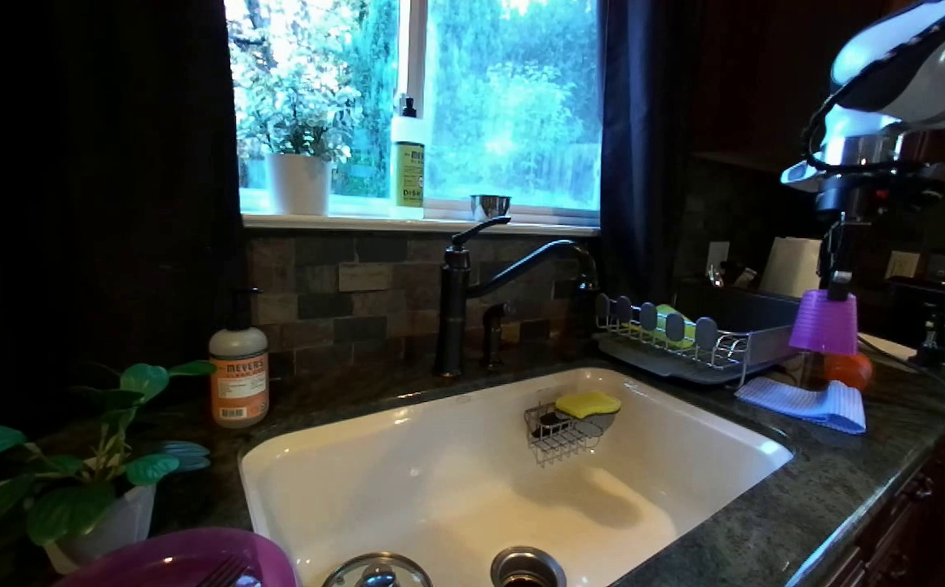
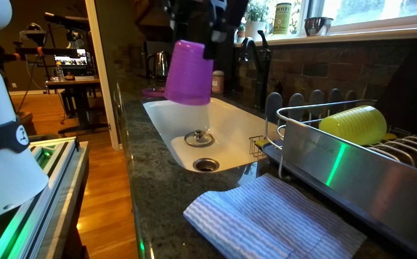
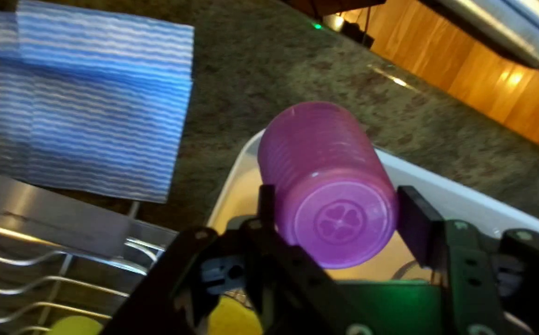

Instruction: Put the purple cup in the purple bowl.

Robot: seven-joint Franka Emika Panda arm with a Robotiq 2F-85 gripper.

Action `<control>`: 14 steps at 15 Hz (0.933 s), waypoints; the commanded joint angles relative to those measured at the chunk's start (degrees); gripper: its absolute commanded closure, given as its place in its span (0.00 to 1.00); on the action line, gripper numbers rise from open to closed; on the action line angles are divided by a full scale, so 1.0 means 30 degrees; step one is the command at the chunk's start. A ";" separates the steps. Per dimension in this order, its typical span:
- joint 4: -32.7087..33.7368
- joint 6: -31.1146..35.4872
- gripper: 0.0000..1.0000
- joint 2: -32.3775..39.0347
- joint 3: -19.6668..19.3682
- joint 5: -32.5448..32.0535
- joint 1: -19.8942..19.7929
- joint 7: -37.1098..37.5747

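Sink (image 1: 407,489): white, set in the counter (image 1: 717,522); reference for all places below.

Purple cup (image 3: 339,218): one, inverted, base up and mouth down, slightly tilted; held in the air at the sink's dish rack (image 2: 303,158) end. Whether over basin or stone, not certain.

Gripper (image 3: 336,207): fingers clamped on the cup's two sides, near its base.

Purple bowl (image 1: 154,550): one, at the sink's opposite end, well apart from the cup; a fork (image 1: 226,571) appears to lie in it.

Governing relation: the cup is about the sink's full length from the bowl. The cup's long axis is near vertical; unless turned, it would probably land mouth down. Judged step: transport, release not yet due.

Obscured: bowl, cut off low in an exterior view, its edge (image 2: 152,92) a mere sliver beside the cup in an exterior view, absent from the wrist view. Cup interior, unseen. Orange object (image 1: 854,375) beyond the sink's rack end, partly covered, unidentified.
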 commanded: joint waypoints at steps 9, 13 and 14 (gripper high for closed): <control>-0.0491 -0.1570 0.35 -0.3341 0.3462 0.0094 0.4781 0.1284; 0.0644 -0.0291 0.60 -0.1809 0.4388 0.0440 0.6327 0.0432; 0.1087 -0.0018 0.60 -0.1165 0.5043 0.0768 0.7089 0.0607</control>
